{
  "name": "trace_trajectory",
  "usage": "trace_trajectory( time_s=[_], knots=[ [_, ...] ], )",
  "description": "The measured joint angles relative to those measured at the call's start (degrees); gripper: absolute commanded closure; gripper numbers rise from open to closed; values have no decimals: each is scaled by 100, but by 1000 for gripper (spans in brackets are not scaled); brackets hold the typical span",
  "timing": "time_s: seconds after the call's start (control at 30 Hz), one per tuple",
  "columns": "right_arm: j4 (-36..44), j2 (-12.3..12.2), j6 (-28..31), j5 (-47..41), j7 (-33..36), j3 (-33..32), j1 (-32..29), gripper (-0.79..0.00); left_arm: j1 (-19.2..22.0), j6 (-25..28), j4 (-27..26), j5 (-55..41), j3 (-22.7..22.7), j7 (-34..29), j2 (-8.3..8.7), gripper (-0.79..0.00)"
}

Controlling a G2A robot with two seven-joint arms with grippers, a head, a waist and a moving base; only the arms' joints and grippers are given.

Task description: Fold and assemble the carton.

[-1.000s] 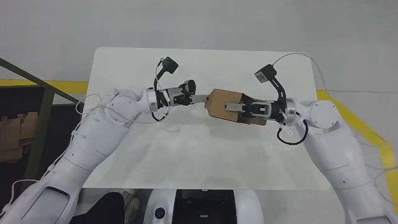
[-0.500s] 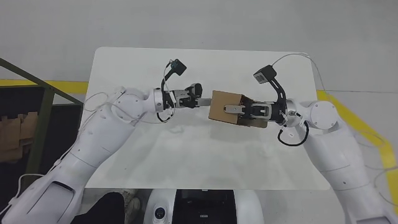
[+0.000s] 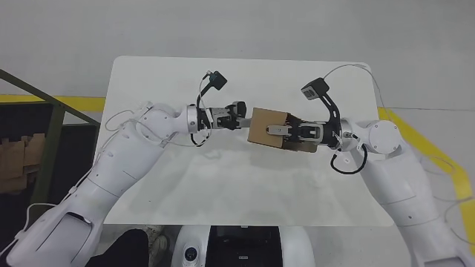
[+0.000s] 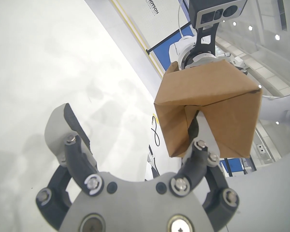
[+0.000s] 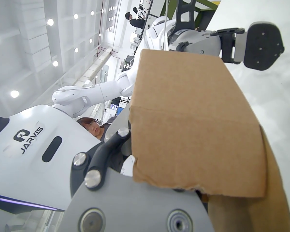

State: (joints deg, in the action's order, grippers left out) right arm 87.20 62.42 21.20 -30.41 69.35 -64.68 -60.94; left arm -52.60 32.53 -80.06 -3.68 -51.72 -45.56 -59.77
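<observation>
**A:** Over the last second the left gripper (image 3: 242, 116) had rolled at the wrist and drawn in closer to the brown cardboard carton (image 3: 267, 122), hadn't it?

**B:** Yes. Its wrist camera had swung toward the upper centre of the frame, while the carton had hardly shifted.

**A:** How did the carton sit against that gripper?

**B:** It was directly ahead of it and touching. In the left wrist view the jaws were spread wide. One finger (image 4: 204, 134) had its tip tucked into the seam of the folded end flaps. The other finger (image 4: 70, 121) stood free, well off to the side, with only tabletop behind it.

**A:** And the other side?

**B:** The right gripper (image 3: 280, 129) was pinched onto the carton's wall at the opposite end, with one silver finger lying along the top face. The carton was held up off the white rounded-corner table (image 3: 148, 81).

**A:** Which way did it point?

**B:** In the top view its long axis ran left to right across the frame, tipped slightly down toward the right. The folded end faced the left gripper, and the end with loose flaps faced the right gripper.

**A:** What room was there around it?

**B:** The carton hung over the middle of the table, well apart from every edge. Bare white surface showed on all sides, broadest toward the lower left of the frame.
</observation>
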Motion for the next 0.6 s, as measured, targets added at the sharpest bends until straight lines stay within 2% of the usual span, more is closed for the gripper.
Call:
trace_trajectory(
  time_s=[0.6],
  knots=[
    [-121,15,22,-51,43,52,63,0,26,46,17,91,67,-43,-87,-785]
  ],
)
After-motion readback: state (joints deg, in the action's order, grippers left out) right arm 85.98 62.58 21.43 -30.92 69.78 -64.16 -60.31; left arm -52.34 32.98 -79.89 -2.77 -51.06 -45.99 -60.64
